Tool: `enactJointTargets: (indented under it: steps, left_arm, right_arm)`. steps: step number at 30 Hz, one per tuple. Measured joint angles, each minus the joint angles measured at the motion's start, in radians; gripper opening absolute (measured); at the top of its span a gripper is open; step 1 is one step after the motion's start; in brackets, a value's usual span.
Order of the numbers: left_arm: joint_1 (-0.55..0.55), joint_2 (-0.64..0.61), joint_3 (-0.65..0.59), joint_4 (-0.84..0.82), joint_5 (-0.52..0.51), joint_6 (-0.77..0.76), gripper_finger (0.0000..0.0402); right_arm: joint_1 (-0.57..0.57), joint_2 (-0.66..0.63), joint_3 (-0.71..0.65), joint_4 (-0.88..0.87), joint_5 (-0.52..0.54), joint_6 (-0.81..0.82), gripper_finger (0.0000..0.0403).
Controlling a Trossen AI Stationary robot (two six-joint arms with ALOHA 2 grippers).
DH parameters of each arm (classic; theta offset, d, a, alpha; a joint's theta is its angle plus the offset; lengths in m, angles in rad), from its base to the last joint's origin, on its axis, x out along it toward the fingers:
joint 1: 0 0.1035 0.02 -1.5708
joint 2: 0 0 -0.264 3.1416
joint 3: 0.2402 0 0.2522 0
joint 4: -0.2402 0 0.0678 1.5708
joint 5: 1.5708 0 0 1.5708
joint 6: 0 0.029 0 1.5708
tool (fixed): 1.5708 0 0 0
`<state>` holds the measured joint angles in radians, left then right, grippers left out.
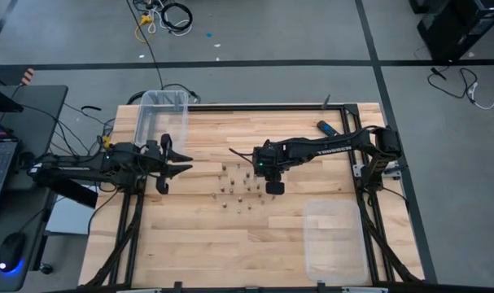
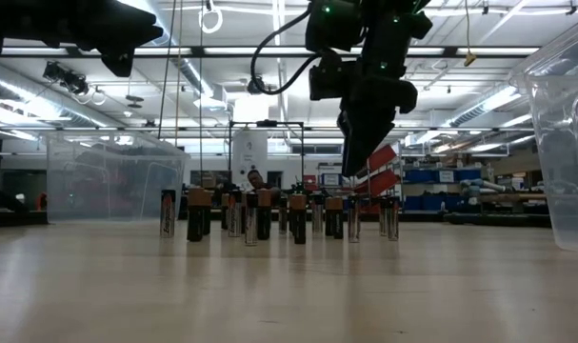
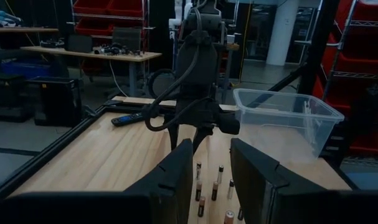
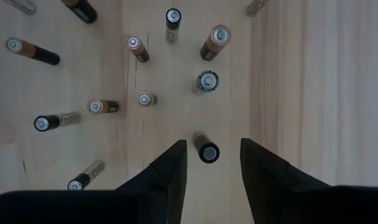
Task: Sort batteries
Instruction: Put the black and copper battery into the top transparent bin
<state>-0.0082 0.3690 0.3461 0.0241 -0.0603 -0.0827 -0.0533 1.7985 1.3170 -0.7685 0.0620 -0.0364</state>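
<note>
Wooden planks are forming the surface (image 1: 190, 236), with a black frame running round it; one clear bin (image 1: 160, 122) is sitting at the far left corner, just beyond the left gripper (image 1: 175, 163), and another clear bin (image 1: 334, 241) is lying near the right front, beside and nearer than the right gripper (image 1: 273, 187); a black-and-blue bar (image 1: 327, 128) is lying just behind the right arm; nothing is standing between either gripper and the batteries (image 1: 237, 185). The batteries are standing upright in a loose cluster between the two grippers; one dark cell (image 4: 208, 151) is sitting directly beneath the right jaws, just ahead of their tips. Right jaws are standing spread, holding nothing, hovering above that cell; left jaws are standing spread too, empty, pointing toward the cluster from well apart.
</note>
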Motion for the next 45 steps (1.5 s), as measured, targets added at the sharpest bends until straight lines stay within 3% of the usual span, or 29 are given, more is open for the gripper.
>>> enactJointTargets:
  steps: [7, 36, 45]
  left_arm:
    - [0.0, 0.045, -0.073, 0.149, -0.001, 0.0, 0.0106]
    - [0.0, 0.046, -0.075, 0.112, 0.0, 0.003, 0.0106]
    - [0.0, 0.046, -0.075, 0.112, 0.0, 0.004, 0.0106]
  right_arm:
    - [-0.012, 0.0, 0.0, 0.012, 0.0, 0.0, 0.0135]
    - [-0.016, 0.0, 0.0, -0.016, -0.003, 0.09, 0.0138]
    - [-0.019, -0.002, -0.056, 0.035, -0.003, 0.098, 0.0138]
